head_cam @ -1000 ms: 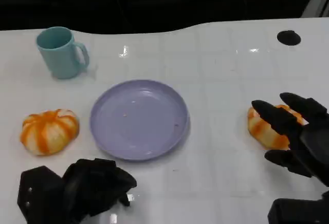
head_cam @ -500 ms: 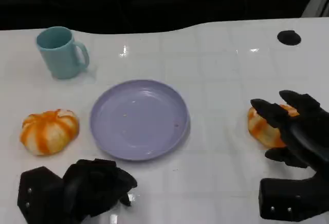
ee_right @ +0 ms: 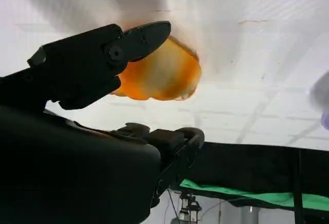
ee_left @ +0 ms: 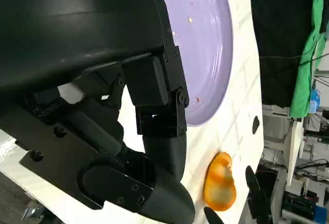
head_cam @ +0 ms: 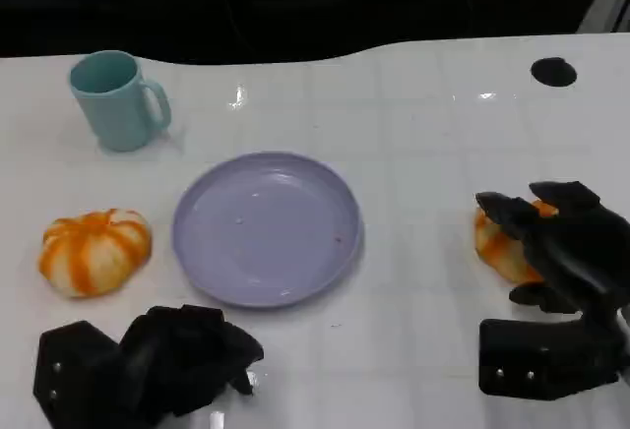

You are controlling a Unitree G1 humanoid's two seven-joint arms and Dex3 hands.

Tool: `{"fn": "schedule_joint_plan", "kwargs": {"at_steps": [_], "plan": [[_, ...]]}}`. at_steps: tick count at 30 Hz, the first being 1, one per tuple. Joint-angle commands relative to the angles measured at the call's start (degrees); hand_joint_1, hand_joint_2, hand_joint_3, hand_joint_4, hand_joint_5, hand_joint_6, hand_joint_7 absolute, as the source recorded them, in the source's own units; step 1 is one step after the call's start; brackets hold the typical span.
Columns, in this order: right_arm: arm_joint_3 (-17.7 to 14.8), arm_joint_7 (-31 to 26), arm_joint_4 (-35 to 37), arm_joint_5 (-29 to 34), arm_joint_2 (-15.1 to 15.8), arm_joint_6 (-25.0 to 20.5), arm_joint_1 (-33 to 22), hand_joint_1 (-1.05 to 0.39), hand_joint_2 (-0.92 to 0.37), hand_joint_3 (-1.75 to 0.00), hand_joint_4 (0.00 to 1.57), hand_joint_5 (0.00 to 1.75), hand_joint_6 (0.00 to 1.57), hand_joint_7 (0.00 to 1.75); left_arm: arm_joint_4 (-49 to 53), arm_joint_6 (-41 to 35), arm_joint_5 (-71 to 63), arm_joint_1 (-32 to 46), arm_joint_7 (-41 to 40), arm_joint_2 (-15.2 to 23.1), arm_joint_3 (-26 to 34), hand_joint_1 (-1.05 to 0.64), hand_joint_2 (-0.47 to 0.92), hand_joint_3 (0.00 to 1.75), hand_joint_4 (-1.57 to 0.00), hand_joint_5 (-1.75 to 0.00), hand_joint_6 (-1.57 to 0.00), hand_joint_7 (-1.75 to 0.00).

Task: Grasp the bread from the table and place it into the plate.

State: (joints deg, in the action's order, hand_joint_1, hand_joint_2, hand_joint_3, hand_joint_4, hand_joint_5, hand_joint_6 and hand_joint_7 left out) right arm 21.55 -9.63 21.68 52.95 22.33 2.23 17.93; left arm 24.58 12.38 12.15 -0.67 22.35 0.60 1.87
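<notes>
Spanning the whole head view: white table [head_cam: 423, 153], glossy, with a faint grid of lines. At its middle, lying flat and holding nothing, the purple plate [head_cam: 266, 227], seen again from the left wrist [ee_left: 205, 44] as a tilted lilac disc with a few crumbs.

Resting at the near left edge, just in front of the plate's near rim: left hand [head_cam: 148, 365], fingers curled inward on nothing, touching neither plate nor food; from its own wrist camera [ee_left: 128, 106], the same folded-in pose.

Arched over the bread [head_cam: 495, 249] at the table's right side, well apart from the plate: right hand [head_cam: 561, 252]. Fingers [ee_right: 103, 54] draped across the top of the orange-and-white bun, thumb curled on the near side. The grip has not actually closed but merely cages it. Bread sitting on the table surface [ee_right: 164, 75], not lifted; also visible from the left wrist [ee_left: 221, 185] beyond the plate.

Left of the plate, near but not touching it: second bread [head_cam: 94, 250], round, striped orange and white, untouched.

Standing upright at the far left: teal mug [head_cam: 116, 99], handle turned towards the right.

Near the far right edge: small black round mark [head_cam: 552, 72].
</notes>
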Motion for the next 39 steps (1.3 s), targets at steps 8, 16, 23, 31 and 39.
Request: {"fn": "schedule_joint_plan", "kwargs": {"at_steps": [8,16,23,31,39], "plan": [[2.2,0.0,6.8,-0.6,0.0,-2.3,3.8,-0.30,-0.77,-0.01,0.09,0.32,0.33,0.01,-0.9,-0.8,-0.2,0.9,-0.1,0.6,0.3,-1.05,0.64,0.24,-0.89,-1.52,-1.50,-0.44],[1.9,-4.2,11.2,-2.9,-0.1,0.8,5.3,-0.21,-0.86,-0.01,0.83,0.16,0.81,0.06,-1.0,-0.8,-0.3,0.9,0.0,0.7,0.3,-1.05,0.64,0.24,-0.90,-1.52,-1.51,-0.44],[2.6,-12.2,17.0,-4.7,0.1,7.6,6.9,-0.06,-0.90,-0.12,0.90,1.71,1.01,1.01,-1.0,-0.6,-0.3,0.9,0.0,0.7,0.2,-1.05,0.64,0.24,-0.90,-1.52,-1.50,-0.44],[3.0,-20.6,20.7,-4.5,-0.4,11.9,8.1,-0.06,-0.61,-0.58,0.86,1.75,0.81,1.44,-1.2,-0.8,-0.4,1.0,-0.1,0.6,0.2,-1.05,0.64,0.24,-0.90,-1.52,-1.51,-0.44],[3.5,-26.0,22.4,-4.9,-0.6,14.6,8.4,-0.04,-0.35,-1.01,0.90,1.75,0.83,1.50,-1.1,-0.5,-0.7,1.0,-0.2,0.6,-0.1,-1.05,0.65,0.25,-0.89,-1.51,-1.51,-0.43]]}}
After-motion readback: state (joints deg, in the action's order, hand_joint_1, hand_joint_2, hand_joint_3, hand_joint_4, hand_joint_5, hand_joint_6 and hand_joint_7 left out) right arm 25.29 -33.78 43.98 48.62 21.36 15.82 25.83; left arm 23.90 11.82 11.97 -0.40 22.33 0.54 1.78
